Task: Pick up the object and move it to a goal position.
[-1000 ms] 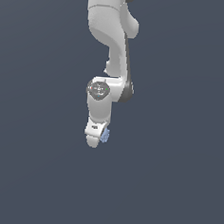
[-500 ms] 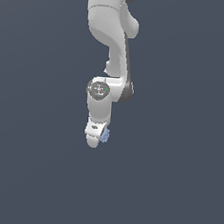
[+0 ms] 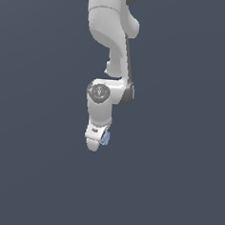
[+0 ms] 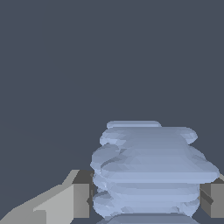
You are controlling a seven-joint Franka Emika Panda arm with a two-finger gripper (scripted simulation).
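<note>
The object (image 4: 148,170) is a pale blue, ribbed, bumpy lump. In the wrist view it fills the space between my two grey fingers (image 4: 74,199), which press on its sides. In the exterior view the white arm hangs down in the middle of the picture. The gripper (image 3: 97,141) points downward, and only a small blue part of the object (image 3: 105,138) peeks out on the exterior view's right of the white hand. The gripper is shut on the object. No goal marker shows in either view.
A plain dark grey-blue surface (image 3: 175,186) fills the whole background in both views. Nothing else stands around the arm.
</note>
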